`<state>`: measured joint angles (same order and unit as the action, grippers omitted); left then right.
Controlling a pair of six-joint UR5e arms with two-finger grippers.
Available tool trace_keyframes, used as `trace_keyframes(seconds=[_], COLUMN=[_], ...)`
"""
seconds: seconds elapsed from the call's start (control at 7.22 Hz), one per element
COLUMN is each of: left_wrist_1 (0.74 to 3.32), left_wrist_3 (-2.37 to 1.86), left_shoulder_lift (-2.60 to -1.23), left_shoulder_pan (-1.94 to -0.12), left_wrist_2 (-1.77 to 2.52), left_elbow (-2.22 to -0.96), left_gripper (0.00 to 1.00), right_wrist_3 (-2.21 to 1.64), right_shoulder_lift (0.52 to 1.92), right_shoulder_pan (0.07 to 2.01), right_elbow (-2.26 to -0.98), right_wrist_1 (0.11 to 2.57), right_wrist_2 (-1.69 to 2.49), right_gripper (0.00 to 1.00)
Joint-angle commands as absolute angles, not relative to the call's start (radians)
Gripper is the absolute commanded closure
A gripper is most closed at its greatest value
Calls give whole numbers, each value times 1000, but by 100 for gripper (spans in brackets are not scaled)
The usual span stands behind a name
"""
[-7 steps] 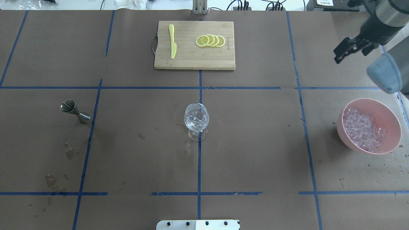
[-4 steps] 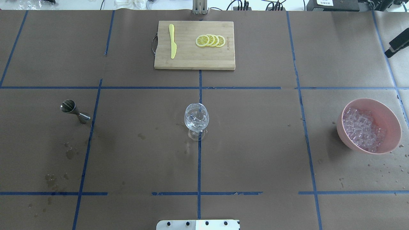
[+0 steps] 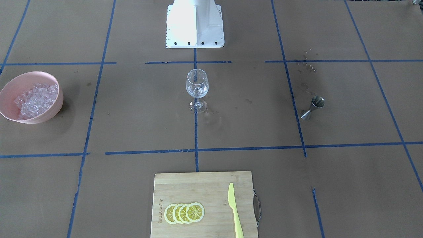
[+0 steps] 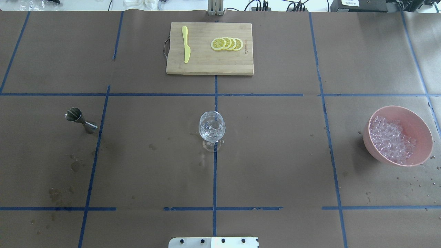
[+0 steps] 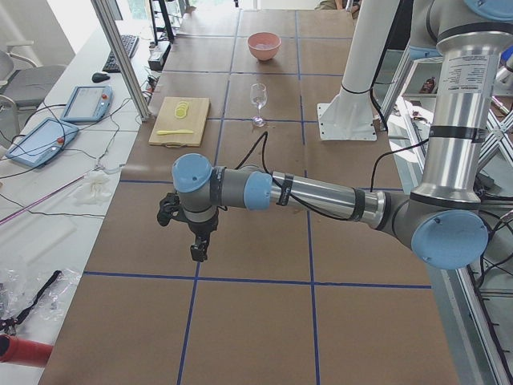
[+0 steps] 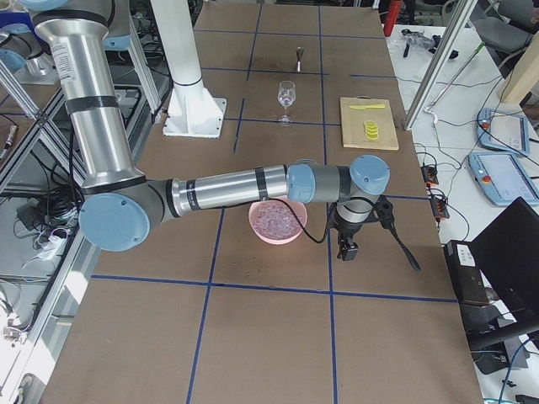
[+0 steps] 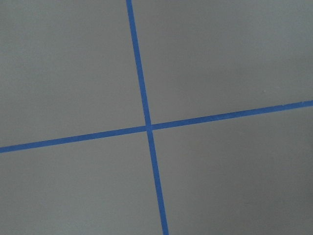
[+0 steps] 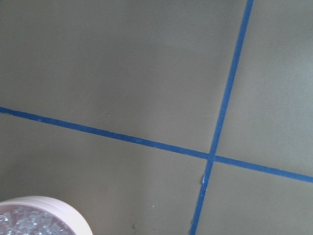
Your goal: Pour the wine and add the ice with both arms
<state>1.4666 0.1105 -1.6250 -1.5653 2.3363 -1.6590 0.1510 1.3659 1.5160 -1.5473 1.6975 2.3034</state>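
The ice [image 4: 391,139] is a heap of clear cubes in a pink bowl [image 4: 422,125] at the table's right; it also shows in the front view [image 3: 34,99] and at the bottom left of the right wrist view [image 8: 27,223]. A clear wine glass [image 4: 211,128] stands upright at the table's middle, with glassy glints inside. Both arms are outside the overhead and front views. In the left side view my left gripper [image 5: 197,250] hangs above bare table, far from the glass. In the right side view my right gripper [image 6: 346,247] hangs beside the bowl [image 6: 278,224]. I cannot tell whether either is open or shut.
A steel jigger [image 4: 78,119] stands at the left. A wooden cutting board [image 4: 206,65] at the back holds lemon slices [image 4: 227,44] and a yellow knife [image 4: 186,44]. The white pedestal [image 3: 195,23] is at the robot's side. A thin black shape [image 6: 402,242] hangs from the right wrist.
The right arm, seen at the overhead view's upper right a second ago, has drawn out of that view past the right edge. Nothing on the table has moved.
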Motion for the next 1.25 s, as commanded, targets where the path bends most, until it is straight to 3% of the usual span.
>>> trace_keyframes(seconds=[0.0, 1.11], left_wrist_1=[1470, 1471], left_wrist_3=[120, 121], left_shoulder_lift=[-1592, -1548], left_shoulder_pan=[-1571, -1577], left_wrist_2=[2341, 2335], left_elbow=[-1648, -1664], left_gripper=[0, 0], right_wrist_3=[146, 0], right_shoulder_lift=[1388, 1517], right_shoulder_pan=[1517, 1604], right_elbow=[-1447, -1489], right_wrist_1=[1537, 1488], right_wrist_2=[2186, 2396], right_gripper=[0, 0])
